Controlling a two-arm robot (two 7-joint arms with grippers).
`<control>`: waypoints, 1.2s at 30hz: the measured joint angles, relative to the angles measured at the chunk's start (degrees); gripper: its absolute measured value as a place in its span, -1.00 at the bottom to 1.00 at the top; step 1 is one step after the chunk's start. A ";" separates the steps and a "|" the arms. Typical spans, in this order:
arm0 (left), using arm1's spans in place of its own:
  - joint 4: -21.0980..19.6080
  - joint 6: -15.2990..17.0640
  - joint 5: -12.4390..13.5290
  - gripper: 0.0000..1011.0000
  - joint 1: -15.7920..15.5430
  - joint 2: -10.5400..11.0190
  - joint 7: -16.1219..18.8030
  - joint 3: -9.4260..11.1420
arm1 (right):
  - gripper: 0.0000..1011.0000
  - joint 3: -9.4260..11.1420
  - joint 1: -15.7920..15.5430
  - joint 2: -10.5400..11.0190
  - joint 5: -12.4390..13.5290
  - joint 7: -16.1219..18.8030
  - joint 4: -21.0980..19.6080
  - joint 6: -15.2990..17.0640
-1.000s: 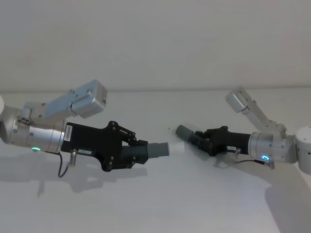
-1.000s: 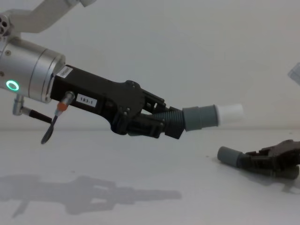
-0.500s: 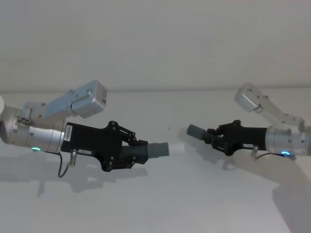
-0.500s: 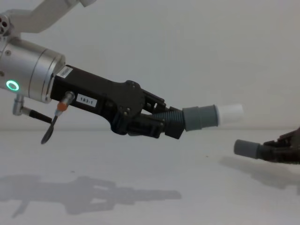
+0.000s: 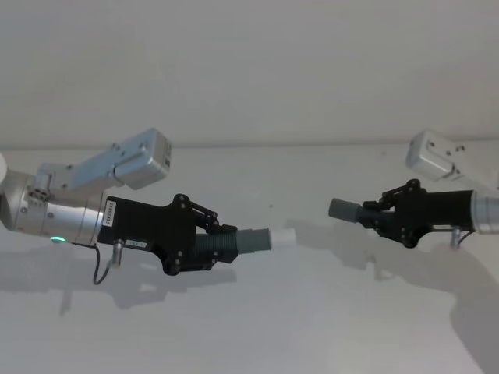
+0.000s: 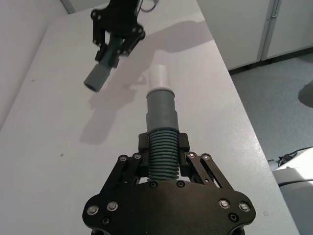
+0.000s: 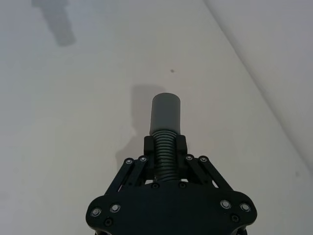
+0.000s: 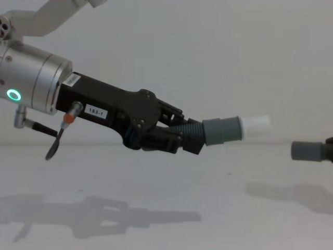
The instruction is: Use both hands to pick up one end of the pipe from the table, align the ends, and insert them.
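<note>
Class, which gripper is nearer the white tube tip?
Left. The left gripper clamps the hose piece bearing the white tube tip; the right gripper holds the other piece across a gap.

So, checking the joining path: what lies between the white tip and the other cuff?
Nothing: white tip to grey cuff is open air over bare table, in the head view.

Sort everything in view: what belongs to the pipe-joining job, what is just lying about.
Job: left gripper, shut on the white-tipped hose piece; right gripper, shut on the plain-cuffed hose piece; table.
Lying about: dark speck; cabinet doors.
</note>
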 joint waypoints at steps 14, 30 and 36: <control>0.00 0.00 0.00 -0.40 0.00 0.00 0.00 0.00 | -0.56 -0.61 2.35 5.66 -1.75 6.75 -9.40 -2.23; 0.00 0.00 0.00 -0.40 0.00 0.00 0.00 0.00 | -0.56 -2.95 7.11 7.16 -1.64 15.06 -17.11 -0.11; 0.00 0.00 0.00 -0.40 0.00 0.00 0.00 0.00 | -0.56 -3.60 8.55 7.20 -1.53 16.88 -18.37 0.91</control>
